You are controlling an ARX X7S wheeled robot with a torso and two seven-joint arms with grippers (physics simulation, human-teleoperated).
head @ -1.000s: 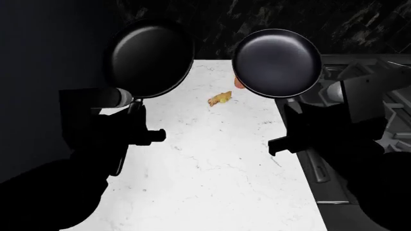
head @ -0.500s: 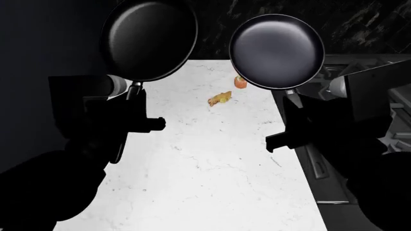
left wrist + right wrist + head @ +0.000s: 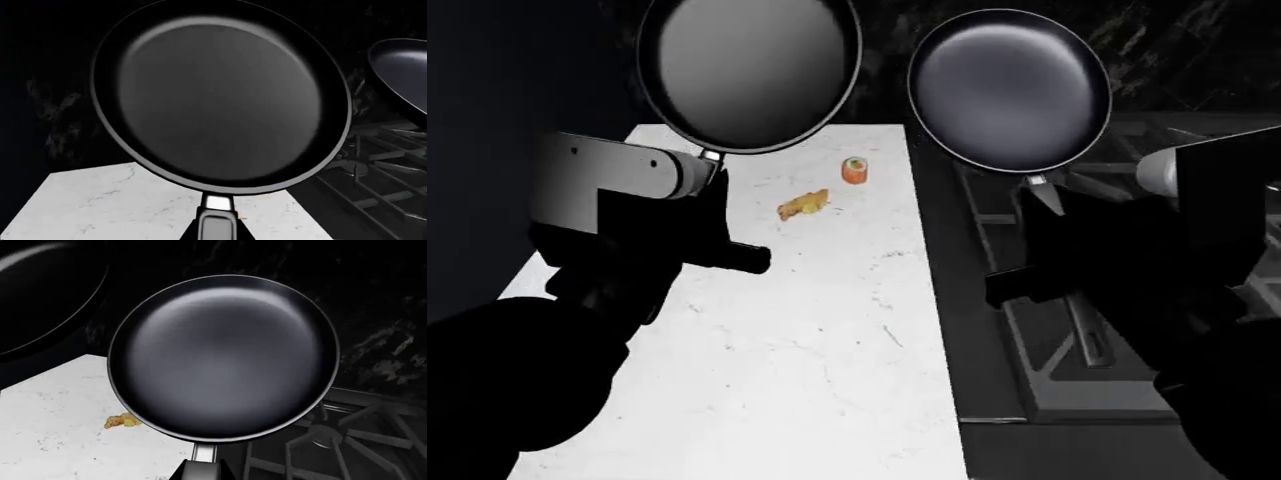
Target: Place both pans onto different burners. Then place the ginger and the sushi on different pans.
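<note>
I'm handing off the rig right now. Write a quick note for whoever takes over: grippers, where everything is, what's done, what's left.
Left gripper: shut on the left pan by its handle, held in the air above the far end of the white counter.
Right gripper: shut on the right pan by its handle, held in the air near the stove.
Ginger and sushi lie apart on the counter.
Done: both pans picked up.
Left: set each pan on its own burner, then put the ginger in one and the sushi in the other.
</note>
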